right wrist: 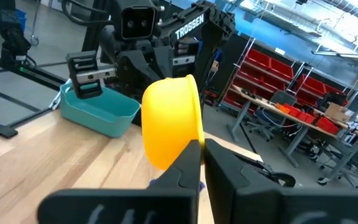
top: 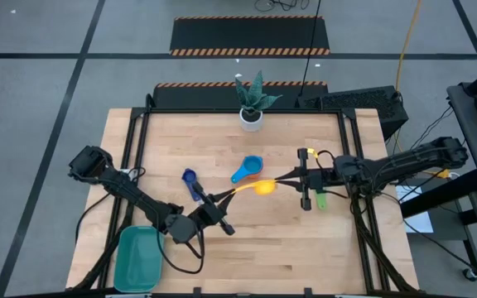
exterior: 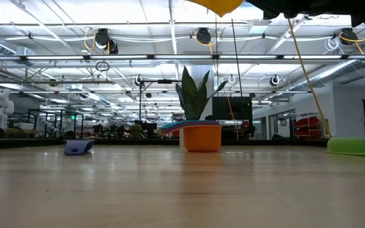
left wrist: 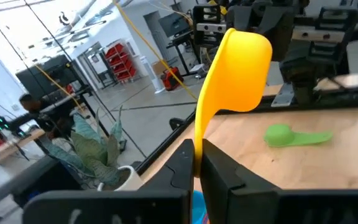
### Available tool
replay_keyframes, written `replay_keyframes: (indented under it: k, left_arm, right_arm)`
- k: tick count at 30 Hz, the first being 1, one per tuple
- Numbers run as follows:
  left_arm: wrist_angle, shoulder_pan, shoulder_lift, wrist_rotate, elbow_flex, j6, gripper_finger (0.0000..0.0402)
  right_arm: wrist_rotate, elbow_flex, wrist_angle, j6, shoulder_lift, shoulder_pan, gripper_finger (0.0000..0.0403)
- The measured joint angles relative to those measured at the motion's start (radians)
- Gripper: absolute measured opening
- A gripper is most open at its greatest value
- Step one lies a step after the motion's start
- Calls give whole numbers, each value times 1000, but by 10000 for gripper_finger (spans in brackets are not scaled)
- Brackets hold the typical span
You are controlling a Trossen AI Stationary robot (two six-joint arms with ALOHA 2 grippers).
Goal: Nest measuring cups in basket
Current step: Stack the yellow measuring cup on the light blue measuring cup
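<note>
A yellow measuring cup (top: pixel 263 186) hangs in the air between both grippers over the table's middle; its underside shows at the top of the low view (exterior: pixel 215 5). My left gripper (top: pixel 224 198) is shut on it from the left, my right gripper (top: pixel 280 178) from the right. A light blue cup (top: pixel 249 168) sits in an orange cup (exterior: pixel 202 138), which stands on its base. The navy cup (top: pixel 190 177) stands upright on the table. The green cup (top: pixel 320 199) lies under my right arm. The teal basket (top: pixel 137 258) rests at the near left corner. No red cup shows. My left gripper (left wrist: pixel 197 165) pinches the yellow cup's flat handle (left wrist: pixel 199 134) at its free end between the two fingers, which lie along it. It comes nearly level from the table's left, and the bowl (left wrist: pixel 241 68) stands out beyond the fingertips, lifted clear of the table. My right gripper (right wrist: pixel 202 152) has the bowl's rim (right wrist: pixel 197 121) in the gap between its two fingers, on the side away from the handle. It reaches in nearly level from the table's right. The cup is clear of the table, its round outer wall (right wrist: pixel 166 121) facing this camera.
A white pot with a green plant (top: pixel 251 117) stands at the far edge's middle. Bare wood lies between the cups and the near edge (top: pixel 288 257). The right arm's cables (top: pixel 363 207) run along the table's right side.
</note>
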Motion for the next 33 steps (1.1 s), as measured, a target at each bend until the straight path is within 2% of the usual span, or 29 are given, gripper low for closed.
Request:
replay_keyframes:
  k: [5,10,16,20,22,27,33]
  left_arm:
    - [-7,7,0,-27,0,138,8]
    - [-29,4,0,-96,0,243,9]
    - [-230,20,0,-98,0,78,8]
    - [-446,65,0,-98,0,-141,6]
    - [-529,86,0,-98,0,-204,6]
    - [-615,137,0,-65,0,-212,6]
    - [-585,186,45,-4,0,-146,6]
  right_arm:
    - [12,0,-36,-5,-1,-9,29]
    - [182,0,-157,-24,-36,-21,51]
    - [367,0,-310,-21,-103,-21,65]
    - [405,0,-363,-19,-139,-21,64]
    - [405,0,-372,-18,-149,-21,62]
    - [448,0,-383,-21,-159,-21,60]
    - [524,0,-415,-33,-159,-21,59]
